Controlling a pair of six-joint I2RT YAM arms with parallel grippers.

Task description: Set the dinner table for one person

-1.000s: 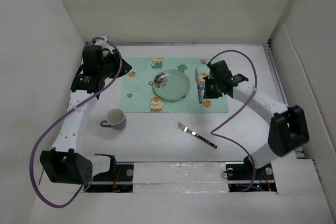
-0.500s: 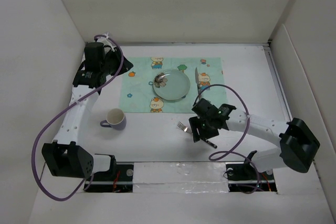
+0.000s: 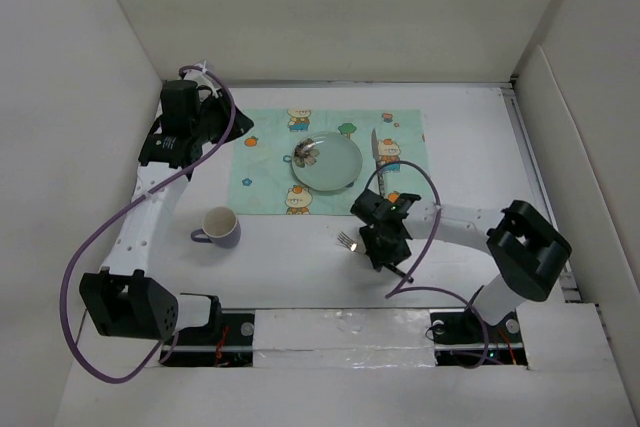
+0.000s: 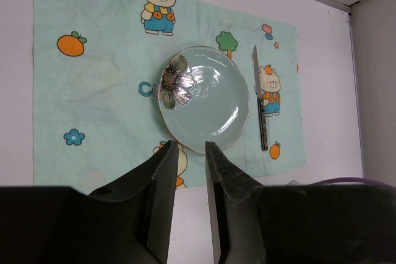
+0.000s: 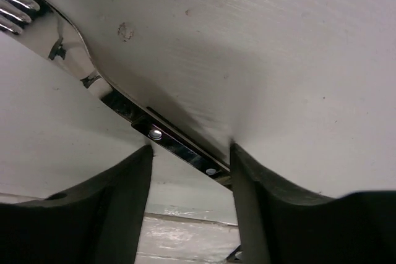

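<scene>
On the white dinner table [image 3: 470, 137] lies a mint placemat [image 3: 270, 162] with a glass plate [image 3: 330, 165] at its middle and a knife [image 3: 377, 152] to the plate's right. A fork [image 3: 348, 241] lies on the bare table below the mat. My right gripper [image 3: 387, 249] is down over its handle. In the right wrist view the fork handle [image 5: 176, 146] crosses between the fingertips of the right gripper [image 5: 190, 153], jaws open on either side. My left gripper [image 4: 190, 148] hovers high at the placemat's left edge with a narrow empty gap.
A lavender mug [image 3: 220, 227] stands on the table left of the fork, below the placemat's left part. A silver flower piece [image 4: 174, 83] rests on the plate's left rim. White walls enclose the table on three sides.
My right arm has swung from the knife on the placemat down to the fork, and its jaws have opened. The knife stays on the mat. The left arm has barely moved.
</scene>
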